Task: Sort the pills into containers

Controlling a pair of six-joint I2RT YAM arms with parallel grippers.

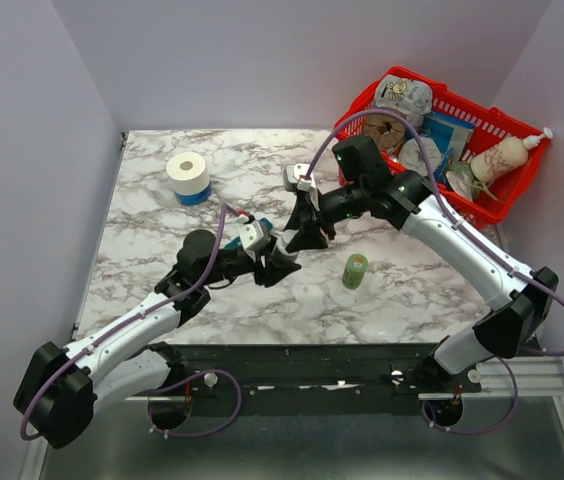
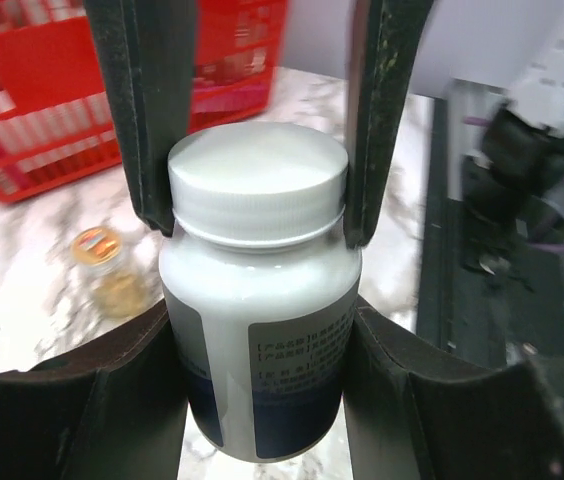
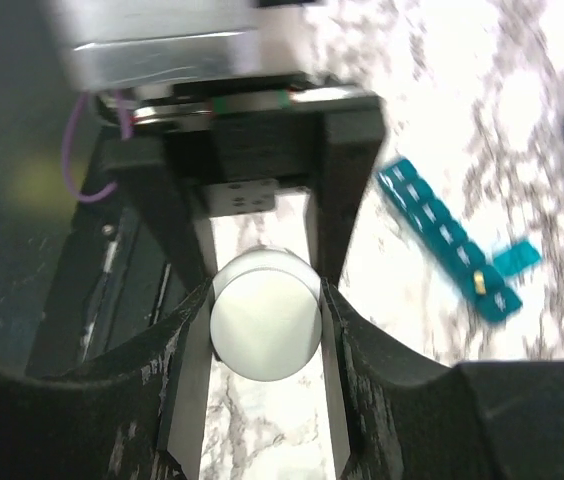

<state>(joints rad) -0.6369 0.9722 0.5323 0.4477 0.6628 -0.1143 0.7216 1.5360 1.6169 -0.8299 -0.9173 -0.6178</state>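
Two claws share one white bottle (image 2: 227, 300). The left claw (image 2: 260, 335) is partly closed on the bottle's body, a finger pressed to each side. The right claw (image 3: 265, 300) comes in from the opposite end and has its fingers against either side of the cap (image 2: 257, 180) — closed on it, with no gap showing.

To one side of the right claw, not touching it, the teal organiser (image 3: 440, 225) lies flat on the marble table (image 1: 152, 240). Most of its lids are down. The compartment next to the end one stands open with a small yellowish speck inside — possibly a pill, too blurred to say.

Near the right claw, toward the arm bases, stands a green vial (image 1: 355, 271). Beyond the left claw sits a red basket (image 2: 32, 120).
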